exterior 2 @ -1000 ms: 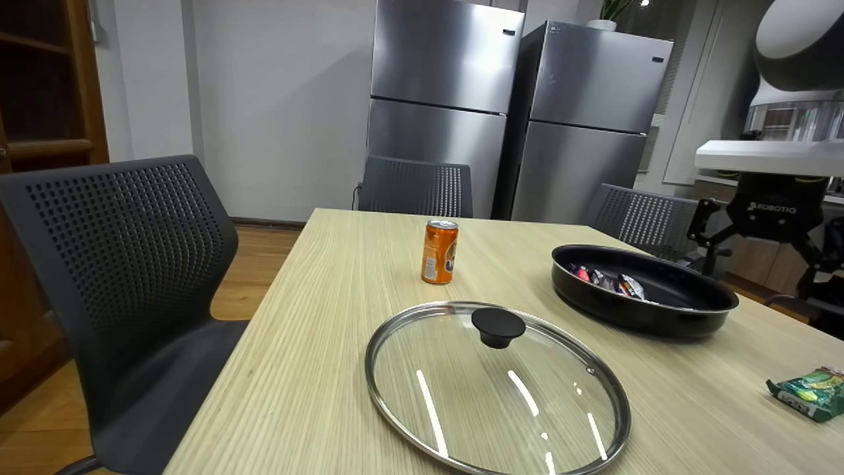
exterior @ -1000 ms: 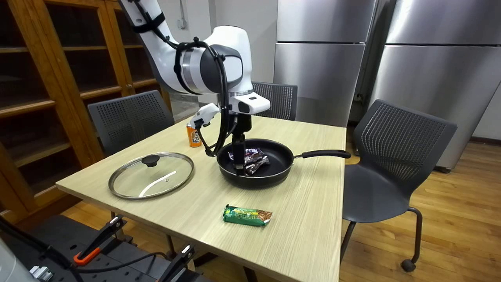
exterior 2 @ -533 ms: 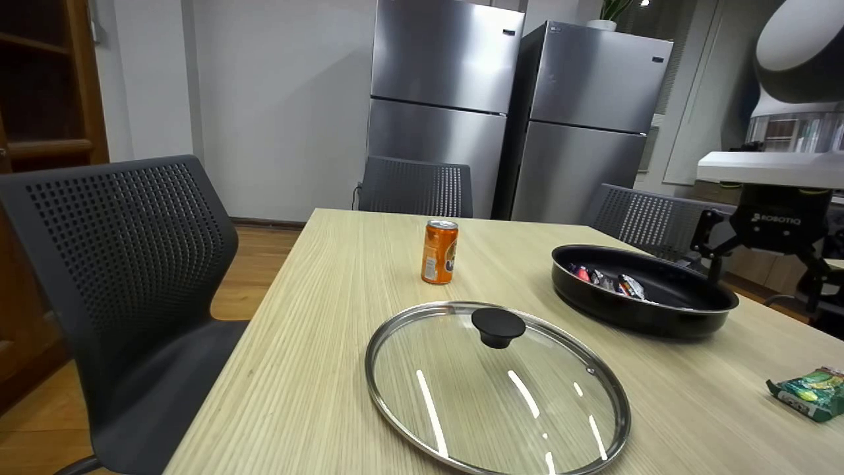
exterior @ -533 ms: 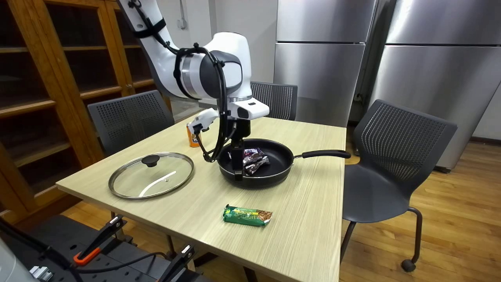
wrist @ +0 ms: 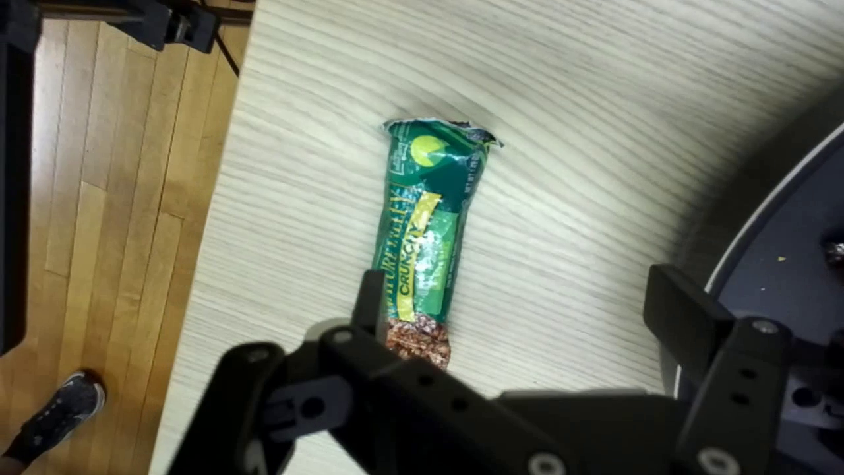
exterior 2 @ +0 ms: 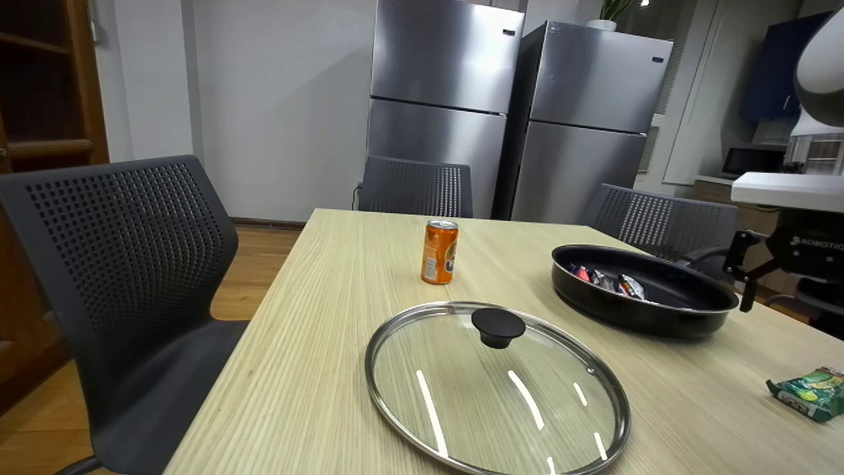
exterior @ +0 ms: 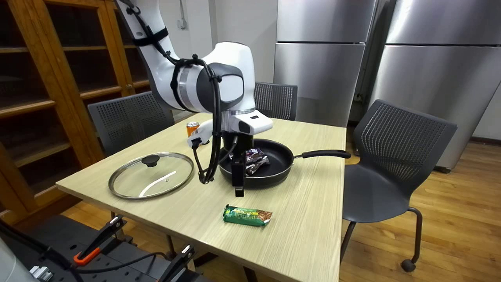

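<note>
Gripper [wrist: 527, 310] lower and shifted away from the frying pan [exterior: 282, 160], toward the Nature Valley Crunchy granola bar [wrist: 428, 224], since the earlier frame.
Jaws stand wide apart with nothing held; the bar lies flat on the table [wrist: 567, 211], between the pan and the table's edge. Judged light, stiff, brittle inside and slippery outside: grasp squarely across its narrow width at mid-length, with gentle pressure, clear of the crimped end.
</note>
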Tool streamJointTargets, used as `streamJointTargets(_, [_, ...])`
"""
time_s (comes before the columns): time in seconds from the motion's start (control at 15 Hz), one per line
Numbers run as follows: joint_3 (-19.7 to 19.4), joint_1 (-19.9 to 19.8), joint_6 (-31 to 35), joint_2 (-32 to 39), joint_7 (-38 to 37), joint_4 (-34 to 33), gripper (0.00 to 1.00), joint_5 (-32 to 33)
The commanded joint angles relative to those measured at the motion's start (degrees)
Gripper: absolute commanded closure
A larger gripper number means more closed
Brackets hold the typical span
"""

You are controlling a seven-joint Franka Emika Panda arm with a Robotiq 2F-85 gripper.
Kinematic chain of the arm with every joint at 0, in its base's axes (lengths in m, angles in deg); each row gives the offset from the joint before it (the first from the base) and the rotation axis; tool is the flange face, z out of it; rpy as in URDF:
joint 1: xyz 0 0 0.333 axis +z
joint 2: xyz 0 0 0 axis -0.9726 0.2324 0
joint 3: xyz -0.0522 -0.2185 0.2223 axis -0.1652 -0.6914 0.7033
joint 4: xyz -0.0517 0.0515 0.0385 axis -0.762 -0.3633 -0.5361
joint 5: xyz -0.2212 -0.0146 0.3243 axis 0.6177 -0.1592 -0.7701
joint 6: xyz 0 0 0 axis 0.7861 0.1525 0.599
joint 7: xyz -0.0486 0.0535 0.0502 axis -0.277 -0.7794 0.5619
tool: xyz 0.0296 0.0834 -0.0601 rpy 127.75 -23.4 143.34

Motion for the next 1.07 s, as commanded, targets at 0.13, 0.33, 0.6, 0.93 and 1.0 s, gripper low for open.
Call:
streamJointTargets(0.13, [-0.1, -2.0, 2.6, -0.5, 1.4, 2.7, 0.00, -0.1])
streamJointTargets(0.33, [0.3, -2.4, 3.0, 0.9, 2.1, 2.2, 0.00, -0.9])
streamJointTargets(0.6, [0.9, -2.6, 3.5, 3.8, 2.5, 0.8, 0.00, -2.1])
streamJointTargets(0.93, [0.7, -2.1, 6.0, 7.4, 2.8, -0.2, 0.00, -3.5])
streamJointTargets(1.0, [0.7, -2.0, 6.1, 8.2, 2.9, -0.7, 0.00, -3.8])
